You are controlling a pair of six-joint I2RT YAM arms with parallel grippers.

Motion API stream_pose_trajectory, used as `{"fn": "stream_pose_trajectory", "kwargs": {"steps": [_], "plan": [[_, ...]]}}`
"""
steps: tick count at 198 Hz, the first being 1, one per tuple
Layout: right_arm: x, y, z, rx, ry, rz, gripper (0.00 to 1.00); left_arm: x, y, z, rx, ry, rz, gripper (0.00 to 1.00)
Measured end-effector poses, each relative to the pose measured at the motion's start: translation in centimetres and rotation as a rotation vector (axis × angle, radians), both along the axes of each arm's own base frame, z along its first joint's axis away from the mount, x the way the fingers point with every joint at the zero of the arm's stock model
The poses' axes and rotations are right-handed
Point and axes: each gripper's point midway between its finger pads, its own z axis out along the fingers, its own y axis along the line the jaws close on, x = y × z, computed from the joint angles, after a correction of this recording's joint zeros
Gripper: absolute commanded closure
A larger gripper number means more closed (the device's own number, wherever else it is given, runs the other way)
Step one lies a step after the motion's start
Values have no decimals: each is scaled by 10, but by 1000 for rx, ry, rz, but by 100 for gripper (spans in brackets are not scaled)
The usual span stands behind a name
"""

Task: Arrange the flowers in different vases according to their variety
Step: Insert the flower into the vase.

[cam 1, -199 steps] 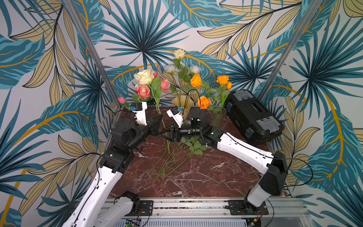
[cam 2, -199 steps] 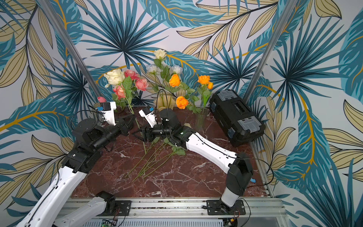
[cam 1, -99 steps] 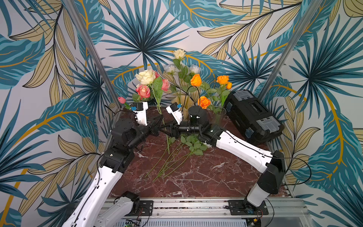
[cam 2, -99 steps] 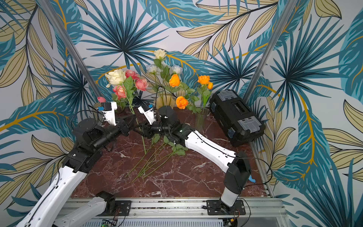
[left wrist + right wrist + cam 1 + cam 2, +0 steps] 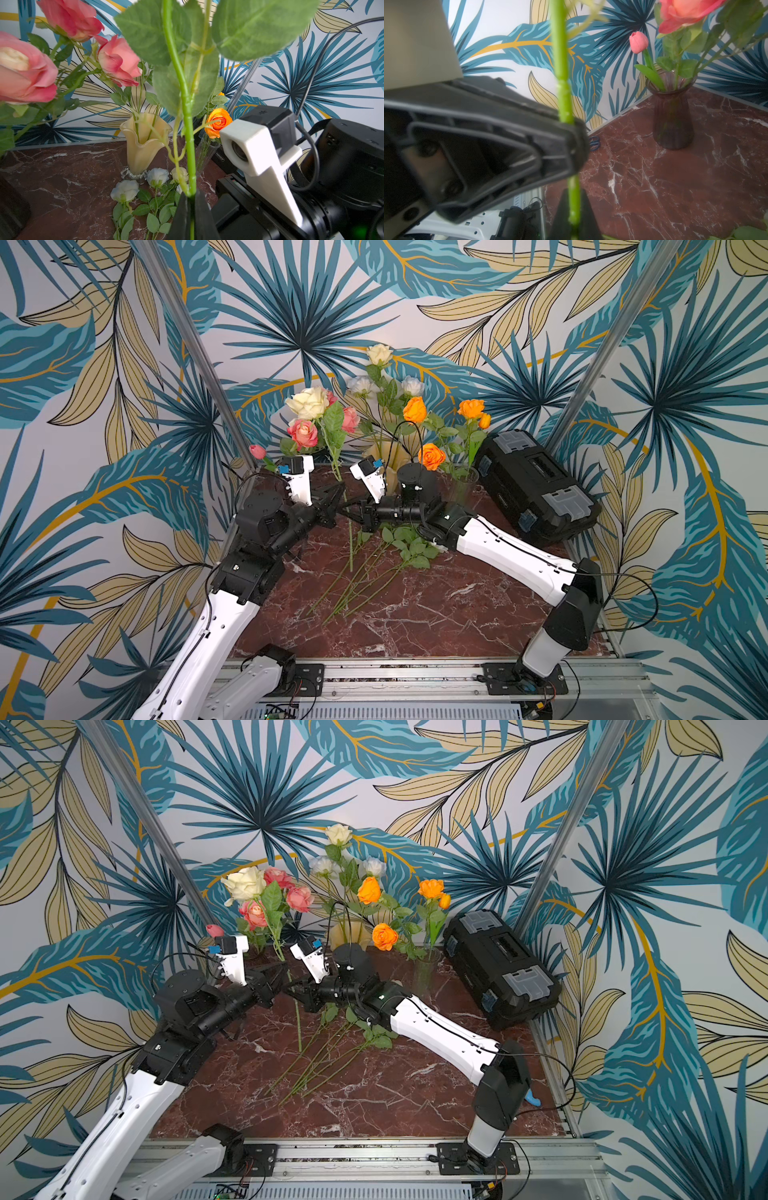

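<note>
Because the left gripper (image 5: 340, 499) and the right gripper (image 5: 352, 511) are both fully closed on the same green stem, just beside each other, the chief hazard is opposed pulling. Any unmatched motion would likely bend the stem or strip it through one set of jaws.

Held item: one cream rose (image 5: 307, 403), upright. Its stem passes between the two grippers, and its lower end hangs in the air above the marble tabletop (image 5: 415, 614). Its head sits far left, pressed among the pink roses (image 5: 302, 433) in the dark purple vase (image 5: 671, 120).

Second hazard: carrying it right toward the cream-yellow trumpet vase (image 5: 395, 454) could snag those blooms and drag or tip the purple vase.

Third hazard: the right arm lies low over the loose white roses (image 5: 124, 190) on the table, near the clear glass cylinder vase (image 5: 463, 485). A careless swing could crush leaves or knock the glass.

Count:
- Vases: three.
- Pink roses: three, plus one pink tulip bud (image 5: 257, 451), all at the purple vase.
- Pale roses (image 5: 379, 353) in the trumpet vase: three.
- Orange roses (image 5: 414, 409): three, plus one orange tulip bud (image 5: 484, 420), at the cylinder.
- Loose white roses: three heads evident in the left wrist view, with a possible fourth behind the held stem.
- Black toolbox (image 5: 536, 485): one, far right.
</note>
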Motion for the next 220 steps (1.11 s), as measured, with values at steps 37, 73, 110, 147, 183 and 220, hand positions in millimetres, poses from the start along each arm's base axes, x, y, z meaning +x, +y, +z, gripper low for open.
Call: {"fn": "stream_pose_trajectory", "kwargs": {"steps": [37,73,110,147,183,220], "plan": [[2,-1,0,-3,-5,-14,100,0,0,0,2,-1,3,52],[35,-19,-1,-17,-23,-137,100,-4,4,5,6,-23,17,7],[88,-58,10,-42,-88,-312,100,-10,11,8,5,-39,41,0],[138,-81,63,-20,-247,-463,100,-10,15,-23,48,33,63,0],[179,-81,105,-8,-397,-580,100,-4,16,-80,108,175,78,0],[221,-83,103,-74,-493,-715,100,-1,18,-131,152,305,91,0]]}}
